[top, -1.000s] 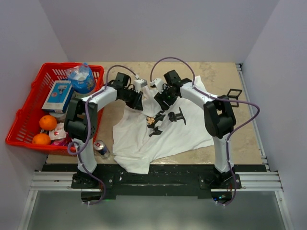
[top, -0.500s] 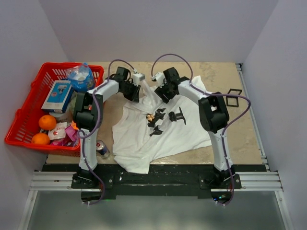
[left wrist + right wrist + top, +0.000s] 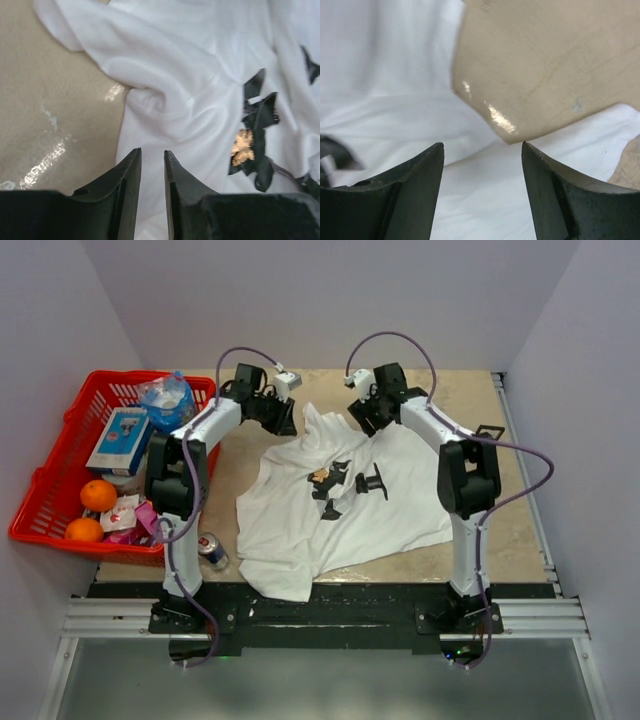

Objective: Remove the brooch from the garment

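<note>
The garment, a white T-shirt with a black print, lies spread on the tan table. The brooch is a small tan-gold piece pinned among the black shapes. In the left wrist view the brooch sits to the right of my left gripper. That gripper's jaws stand a narrow gap apart, with nothing between them, above white cloth. My left gripper hangs by the shirt's far left edge. My right gripper is at the far right edge, wide open over cloth and bare table.
A red basket at the left holds oranges, a blue box and a blue plastic-wrapped package. A drink can lies near the front left. A black rectangular frame sits at the right.
Both grippers have drawn back toward the far side and apart from each other. The shirt's upper part has been pulled out flatter, and the brooch has shifted slightly with it.
</note>
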Available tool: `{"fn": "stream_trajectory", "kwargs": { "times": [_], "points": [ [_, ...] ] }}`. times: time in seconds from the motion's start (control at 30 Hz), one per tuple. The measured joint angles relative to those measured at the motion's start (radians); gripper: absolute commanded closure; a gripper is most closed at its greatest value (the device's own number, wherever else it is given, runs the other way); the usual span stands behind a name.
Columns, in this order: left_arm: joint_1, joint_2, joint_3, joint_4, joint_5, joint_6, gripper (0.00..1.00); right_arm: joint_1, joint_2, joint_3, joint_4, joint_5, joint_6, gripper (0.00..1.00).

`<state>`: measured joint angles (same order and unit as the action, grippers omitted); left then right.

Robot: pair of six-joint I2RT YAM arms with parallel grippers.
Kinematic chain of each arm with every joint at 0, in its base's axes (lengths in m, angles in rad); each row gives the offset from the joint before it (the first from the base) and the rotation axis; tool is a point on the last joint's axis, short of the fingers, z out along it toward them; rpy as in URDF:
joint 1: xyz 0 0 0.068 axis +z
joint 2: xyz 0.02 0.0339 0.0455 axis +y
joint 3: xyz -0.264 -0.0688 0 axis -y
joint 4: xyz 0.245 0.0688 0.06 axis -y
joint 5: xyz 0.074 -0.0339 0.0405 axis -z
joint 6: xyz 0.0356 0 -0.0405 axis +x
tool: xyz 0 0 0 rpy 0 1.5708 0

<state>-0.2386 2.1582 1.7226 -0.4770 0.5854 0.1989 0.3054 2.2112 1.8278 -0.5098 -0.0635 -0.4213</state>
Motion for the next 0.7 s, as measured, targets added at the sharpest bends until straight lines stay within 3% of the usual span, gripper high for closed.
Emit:
{"fn": "stream_trajectory", "kwargs": {
  "times": [0.23, 0.3, 0.47, 0.7],
  "points": [
    [-0.005, -0.221, -0.117, 0.045, 0.115, -0.058, 0.70, 0.195, -0.457, -0.345, 0.163, -0.158, -0.107, 0.52],
    [-0.005, -0.275, -0.185, 0.058, 0.124, -0.080, 0.69, 0.248, -0.515, -0.393, 0.198, -0.191, -0.142, 0.58],
    [-0.005, -0.401, -0.384, 0.093, 0.105, -0.163, 0.67, 0.336, -0.519, -0.530, 0.263, -0.211, -0.243, 0.60],
    [0.013, -0.555, -0.433, 0.093, -0.035, -0.250, 0.65, 0.403, -0.457, -0.676, 0.295, -0.166, -0.372, 0.61]
  ]
}}
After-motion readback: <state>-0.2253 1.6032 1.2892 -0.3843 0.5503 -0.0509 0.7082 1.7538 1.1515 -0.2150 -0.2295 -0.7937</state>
